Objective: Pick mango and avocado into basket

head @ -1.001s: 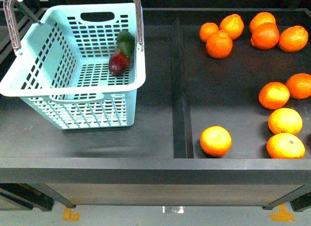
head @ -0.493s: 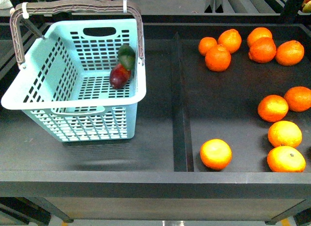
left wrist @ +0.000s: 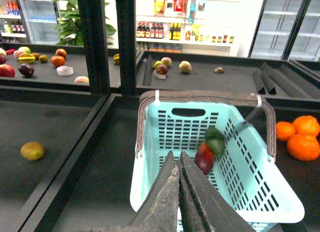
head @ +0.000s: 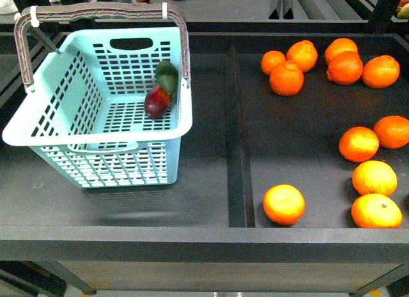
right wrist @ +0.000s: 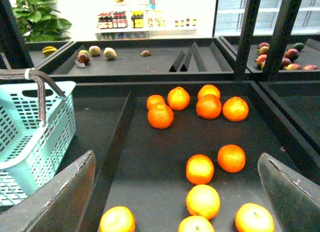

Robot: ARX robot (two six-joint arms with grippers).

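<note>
The turquoise basket [head: 96, 128] stands on the left half of the dark shelf, its brown handle [head: 102, 13] raised. Inside it, against the right wall, lie the dark red mango [head: 156, 101] and the dark green avocado [head: 167, 76], touching each other. The left wrist view shows the same pair, the mango [left wrist: 204, 158] below the avocado [left wrist: 215, 140], in the basket [left wrist: 250, 187]. My left gripper [left wrist: 176, 164] hangs shut and empty above the basket's near rim. My right gripper [right wrist: 177, 192] stands wide open above the oranges, holding nothing. Neither arm shows in the front view.
A raised divider [head: 237, 131] splits the shelf. Several oranges [head: 284, 204] lie on its right half. Another dark tray with a yellow-brown fruit [left wrist: 32, 151] sits beside the basket's tray. Further shelves with mixed fruit [right wrist: 95, 51] and black uprights [left wrist: 125, 42] stand behind.
The front camera's view has shifted, so the basket and oranges sit lower in the frame now. The mango and avocado stay in place inside the basket.
</note>
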